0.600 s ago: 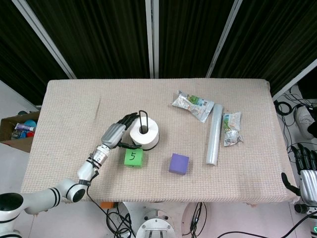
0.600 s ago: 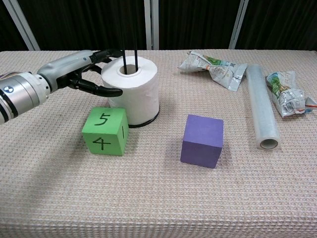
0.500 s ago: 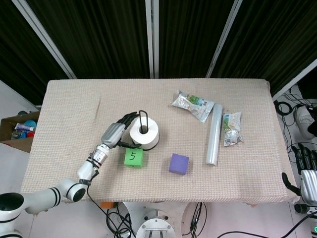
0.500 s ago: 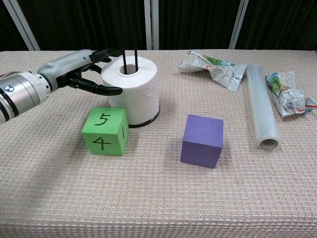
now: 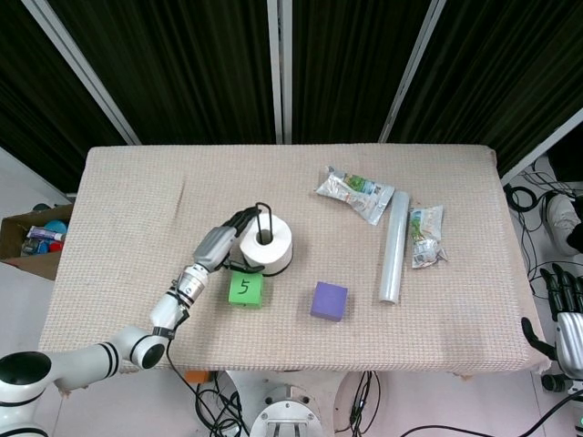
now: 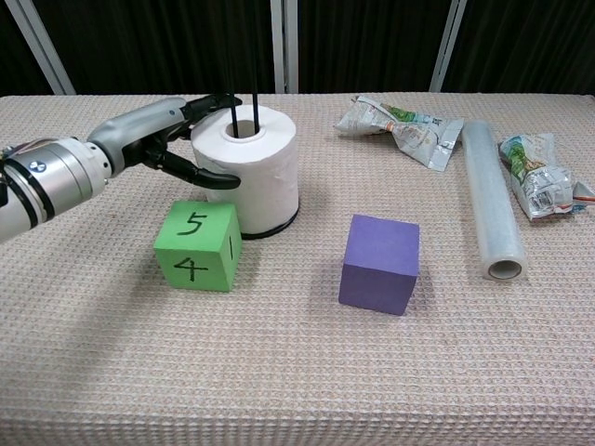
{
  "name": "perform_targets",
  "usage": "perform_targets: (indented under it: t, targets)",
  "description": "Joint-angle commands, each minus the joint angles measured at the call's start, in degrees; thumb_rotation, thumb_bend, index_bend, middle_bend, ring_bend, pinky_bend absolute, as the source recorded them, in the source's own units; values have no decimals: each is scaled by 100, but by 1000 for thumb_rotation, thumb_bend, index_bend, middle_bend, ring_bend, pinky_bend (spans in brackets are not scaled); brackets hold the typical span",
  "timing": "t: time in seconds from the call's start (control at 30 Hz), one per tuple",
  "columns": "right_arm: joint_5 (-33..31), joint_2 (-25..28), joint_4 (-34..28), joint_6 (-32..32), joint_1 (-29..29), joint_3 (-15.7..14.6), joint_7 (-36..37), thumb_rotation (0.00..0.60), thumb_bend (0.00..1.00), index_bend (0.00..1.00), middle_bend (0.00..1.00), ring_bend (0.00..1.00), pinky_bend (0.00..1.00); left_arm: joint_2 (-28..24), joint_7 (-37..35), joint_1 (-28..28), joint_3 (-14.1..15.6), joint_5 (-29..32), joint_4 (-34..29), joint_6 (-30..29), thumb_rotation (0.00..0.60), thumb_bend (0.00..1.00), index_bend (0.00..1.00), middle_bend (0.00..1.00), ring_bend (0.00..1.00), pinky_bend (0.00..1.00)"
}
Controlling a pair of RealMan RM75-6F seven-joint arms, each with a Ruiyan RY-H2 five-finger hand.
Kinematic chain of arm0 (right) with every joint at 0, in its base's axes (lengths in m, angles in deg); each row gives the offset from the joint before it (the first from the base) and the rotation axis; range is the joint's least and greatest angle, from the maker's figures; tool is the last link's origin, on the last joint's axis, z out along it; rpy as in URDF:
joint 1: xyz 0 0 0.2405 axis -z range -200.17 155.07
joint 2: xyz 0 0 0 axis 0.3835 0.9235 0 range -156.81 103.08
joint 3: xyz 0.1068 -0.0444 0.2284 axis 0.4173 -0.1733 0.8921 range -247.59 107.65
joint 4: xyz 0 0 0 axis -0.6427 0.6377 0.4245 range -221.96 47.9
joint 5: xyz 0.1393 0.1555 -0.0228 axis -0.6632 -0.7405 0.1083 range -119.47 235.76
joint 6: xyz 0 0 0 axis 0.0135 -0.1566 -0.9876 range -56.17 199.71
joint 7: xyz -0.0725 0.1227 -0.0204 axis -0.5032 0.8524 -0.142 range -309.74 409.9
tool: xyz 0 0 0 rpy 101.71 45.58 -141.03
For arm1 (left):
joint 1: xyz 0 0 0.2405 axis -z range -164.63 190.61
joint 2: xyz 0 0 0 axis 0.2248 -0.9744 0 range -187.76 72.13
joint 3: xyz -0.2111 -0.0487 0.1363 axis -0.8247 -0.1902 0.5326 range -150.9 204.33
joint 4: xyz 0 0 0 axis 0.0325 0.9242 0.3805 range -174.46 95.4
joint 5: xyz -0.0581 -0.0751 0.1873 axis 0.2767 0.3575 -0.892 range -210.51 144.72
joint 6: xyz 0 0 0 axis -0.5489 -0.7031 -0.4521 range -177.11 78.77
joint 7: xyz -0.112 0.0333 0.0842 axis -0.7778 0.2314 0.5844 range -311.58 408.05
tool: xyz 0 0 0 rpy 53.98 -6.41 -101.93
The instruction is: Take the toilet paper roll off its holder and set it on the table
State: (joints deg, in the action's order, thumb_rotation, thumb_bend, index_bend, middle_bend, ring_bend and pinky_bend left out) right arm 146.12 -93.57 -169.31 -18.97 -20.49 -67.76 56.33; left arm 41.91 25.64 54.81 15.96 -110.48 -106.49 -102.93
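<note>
— Fingers (image 6: 209, 175) of the left hand (image 6: 153, 135) wrap the toilet paper roll (image 6: 249, 167), thumb across its front, holding it.
— And the right hand (image 5: 565, 314)?
— Off the table (image 5: 127, 209) edge, fingers hanging apart, holding nothing.
— Where's the roll?
— On its holder (image 6: 244, 88), behind the green cube (image 6: 197, 247).

Around the one toilet paper roll (image 6: 251, 165) on its one wire holder (image 6: 244, 56), the counter (image 6: 297, 372) carries two foam cubes, one green (image 6: 197, 247) and one purple (image 6: 379, 264); two crumpled snack wrappers (image 6: 400, 125) (image 6: 536, 175); and one clear film roll (image 6: 491, 198).
</note>
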Motion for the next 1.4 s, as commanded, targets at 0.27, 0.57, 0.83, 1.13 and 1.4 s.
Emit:
perform_targets:
  t: [0.27,0.57,0.83,1.13,1.4]
  targets:
    - [-68,13,43,57,2,16,38,600,299,0,0,0,0,259,-339,27,-173,48,209,-163,591,91,0,34,0,166]
    - [-101,2,53,140,-22,16,17,600,299,0,0,0,0,311,-880,-3,-302,134,239,-175,600,101,0,397,28,163]
    - [-130,-16,96,170,-20,18,39,600,299,0,0,0,0,234,-1180,-86,-402,161,82,-305,600,178,0,511,84,163]
    - [-118,-18,100,154,-21,26,40,600,299,0,0,0,0,-759,-1247,-281,-779,-124,-1392,-988,600,185,0,518,85,162]
    - [-96,-82,113,179,-43,17,-11,600,299,0,0,0,0,-2534,-1148,-747,-1594,28,-3905,-1588,600,217,7,528,101,162]
